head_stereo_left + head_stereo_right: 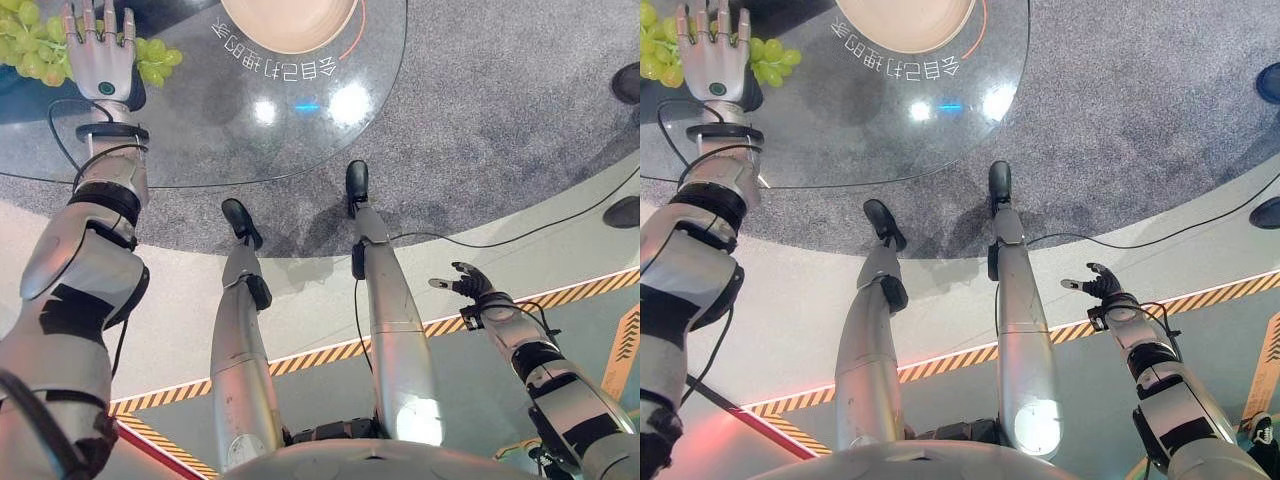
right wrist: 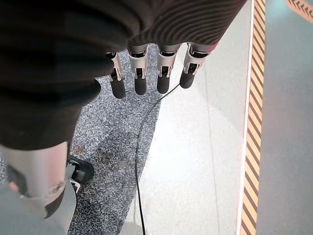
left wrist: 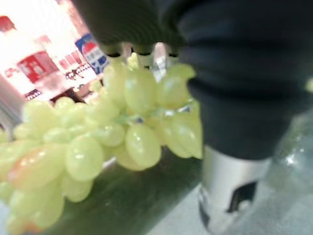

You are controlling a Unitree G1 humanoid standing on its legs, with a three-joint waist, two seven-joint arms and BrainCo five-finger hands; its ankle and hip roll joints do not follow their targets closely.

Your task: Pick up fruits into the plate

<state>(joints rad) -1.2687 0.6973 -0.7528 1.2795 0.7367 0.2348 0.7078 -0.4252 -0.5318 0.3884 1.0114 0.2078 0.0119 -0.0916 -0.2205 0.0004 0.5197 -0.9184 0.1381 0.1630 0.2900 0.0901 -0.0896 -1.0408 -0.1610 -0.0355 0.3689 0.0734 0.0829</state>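
The left hand is stretched out over the round glass table, its fingers straight and spread and laid palm-down across a bunch of green grapes, which lies on the table well to the left of the plate. Grapes show on both sides of the hand, so the palm sits over the middle of the bunch, a fair place from which to gather it in one grip rather than pick at single grapes. In the left wrist view the grapes crowd close under the palm, but whether the fingers already touch them is hard to tell there; nothing shows them curled round the fruit, so the bunch looks not yet taken. The plate holds no fruit on the part that can be seen, so the task seems at its first step. The plate is on the same table, to the right of the grapes, so the carry should be a short sideways one. The right hand hangs low beside the robot, far from the plate and off the table, fingers loosely relaxed and holding nothing.
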